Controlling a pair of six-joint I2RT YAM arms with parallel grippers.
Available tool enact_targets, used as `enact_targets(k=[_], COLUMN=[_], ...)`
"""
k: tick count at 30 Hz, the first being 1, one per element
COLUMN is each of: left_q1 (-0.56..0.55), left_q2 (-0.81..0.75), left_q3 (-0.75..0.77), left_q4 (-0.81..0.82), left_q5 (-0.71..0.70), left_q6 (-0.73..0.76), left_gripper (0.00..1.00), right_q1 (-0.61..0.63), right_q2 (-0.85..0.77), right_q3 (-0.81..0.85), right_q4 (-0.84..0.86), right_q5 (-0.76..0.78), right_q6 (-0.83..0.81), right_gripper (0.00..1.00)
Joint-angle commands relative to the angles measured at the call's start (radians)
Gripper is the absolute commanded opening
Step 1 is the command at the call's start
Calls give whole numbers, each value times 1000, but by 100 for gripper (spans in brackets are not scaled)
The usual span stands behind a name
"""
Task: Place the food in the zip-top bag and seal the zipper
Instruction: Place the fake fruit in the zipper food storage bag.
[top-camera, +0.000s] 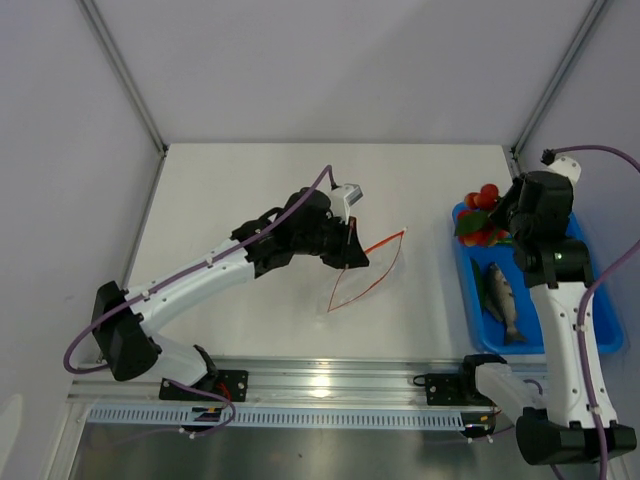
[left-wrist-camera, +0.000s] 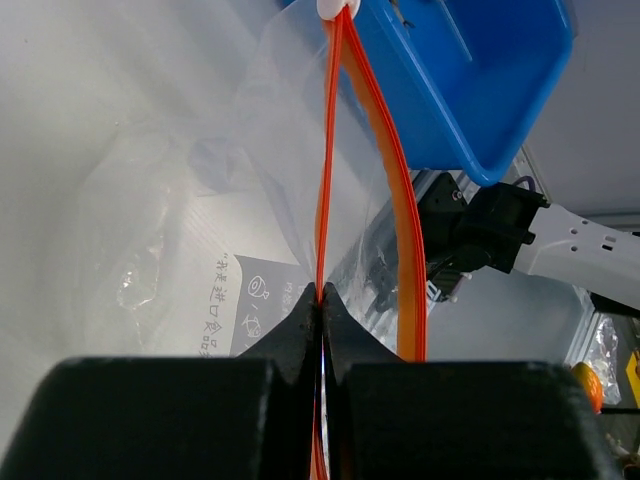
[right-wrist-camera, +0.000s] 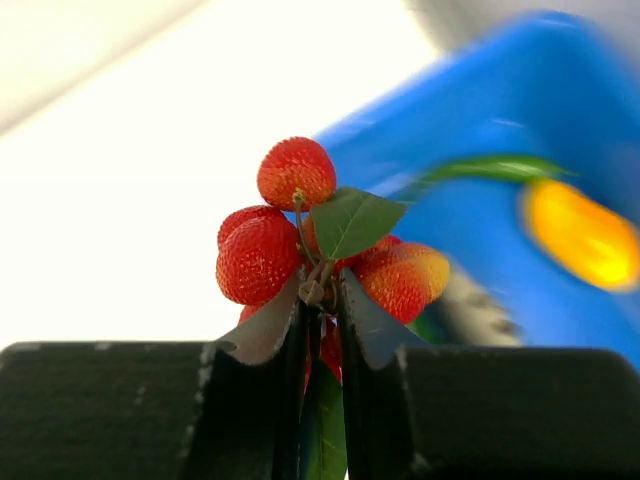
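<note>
Closest to my right wrist lens, the right claw (right-wrist-camera: 320, 300) is pinched narrow on the thin stem of the cluster of red toy lychees with green leaves (right-wrist-camera: 262, 255). It holds the cluster up over the blue plastic bin (right-wrist-camera: 560, 90), with a blurred yellow-orange toy pepper (right-wrist-camera: 580, 235) beyond. I judge that grip slim. Only stem and leaf sit between the pads, so a quick swing could twist the cluster loose.

On the other side, the left claw (left-wrist-camera: 320, 305) is clamped tight on one lip of the orange-red zipper strip (left-wrist-camera: 328, 150) of the clear crinkly zip-top bag (left-wrist-camera: 170, 230). The bag is at mid-table, well apart from the bin. Its mouth gapes in a wide almond shape running to the far slider tab (left-wrist-camera: 337, 8). I worry the bulky cluster will catch the free lip, fold it shut, or drag the light bag out of the left claw's pinch.
</note>
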Motion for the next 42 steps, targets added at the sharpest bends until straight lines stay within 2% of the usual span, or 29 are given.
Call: enact_targets(k=[1,4,10,15,22,33,42], left_q1=[9,9,9,9,18,45,61], left_q2=[2,9,23,37,48,12,-63], left_q3=[47,44,47,50,47,2,-76], left_q4=[3,18,41,44,66,133,222], left_q5=[48,74,100,109,93,76,77], left_q6=[-3,-20,-38,-42,-60,-107,-147], left_gripper=[1,1,1,1,1,1,0], right_q1=[53,99,206,315,397,429,432], right_q2=[-62,-96,-113,-114,-134,-220,-222], right_q3=[56,65,56,56,86,-36,-99], right_q4=[19,84,184,251,262,214,167], right_q5=[-337,-527,-666,-678,-657,-618,-554], right_q6=[26,64,147,186,216,215,227], right_gripper=[0,0,0,0,0,0,0])
